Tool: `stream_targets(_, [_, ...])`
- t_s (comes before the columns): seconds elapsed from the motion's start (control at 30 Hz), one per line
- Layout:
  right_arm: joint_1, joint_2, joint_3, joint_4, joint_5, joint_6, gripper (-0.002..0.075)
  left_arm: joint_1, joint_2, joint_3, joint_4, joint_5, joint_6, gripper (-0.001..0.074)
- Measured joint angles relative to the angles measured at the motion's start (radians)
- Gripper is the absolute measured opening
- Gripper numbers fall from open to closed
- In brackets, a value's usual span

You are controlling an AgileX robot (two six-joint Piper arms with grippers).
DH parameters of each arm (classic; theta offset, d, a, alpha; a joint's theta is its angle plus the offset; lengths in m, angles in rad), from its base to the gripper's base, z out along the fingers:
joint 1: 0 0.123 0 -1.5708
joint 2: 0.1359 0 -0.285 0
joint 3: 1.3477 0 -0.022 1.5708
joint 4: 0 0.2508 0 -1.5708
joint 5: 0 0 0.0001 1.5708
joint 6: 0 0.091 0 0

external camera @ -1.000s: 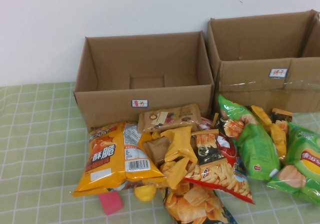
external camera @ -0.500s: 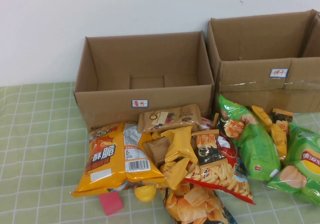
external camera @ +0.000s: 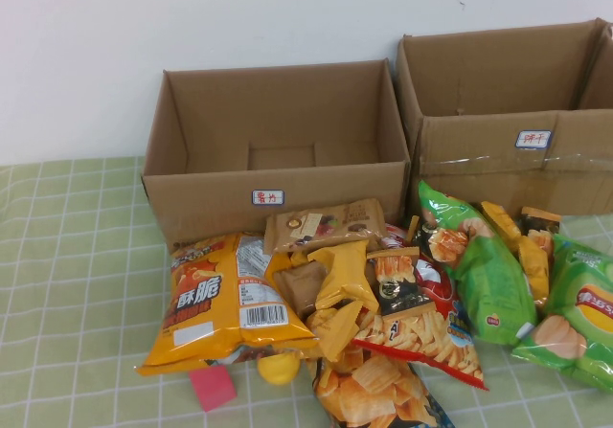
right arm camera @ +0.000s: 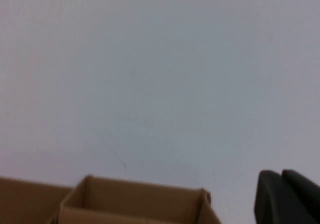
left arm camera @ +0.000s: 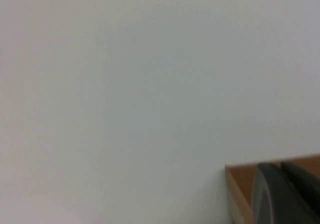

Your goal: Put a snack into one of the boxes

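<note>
two cardboard boxes [external camera: 278,155]; roughly a dozen snack packets [external camera: 225,299], overlapping so the count is uncertain.

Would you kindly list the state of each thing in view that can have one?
Left box: open, nothing inside.
Right box: open, inside hidden.
Orange chip bag: lying flat, sealed.
Green chip bag: lying flat, sealed.
Left gripper: raised, facing wall.
Right gripper: raised, facing wall.
</note>
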Motion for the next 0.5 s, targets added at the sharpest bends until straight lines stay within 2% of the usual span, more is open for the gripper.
stream_targets(0.33, [0.0,0.402,-0.136,-0.008,0.357,-0.097,-0.0002,0.0,0.372,-0.08,-0.097,0.384,-0.002,-0.0002])
stream_targets(0.5, [0.0,0.621,-0.167,-0.008,0.419,-0.104,-0.0002,0.0,0.489,-0.08,-0.164,0.47,-0.002,-0.0002])
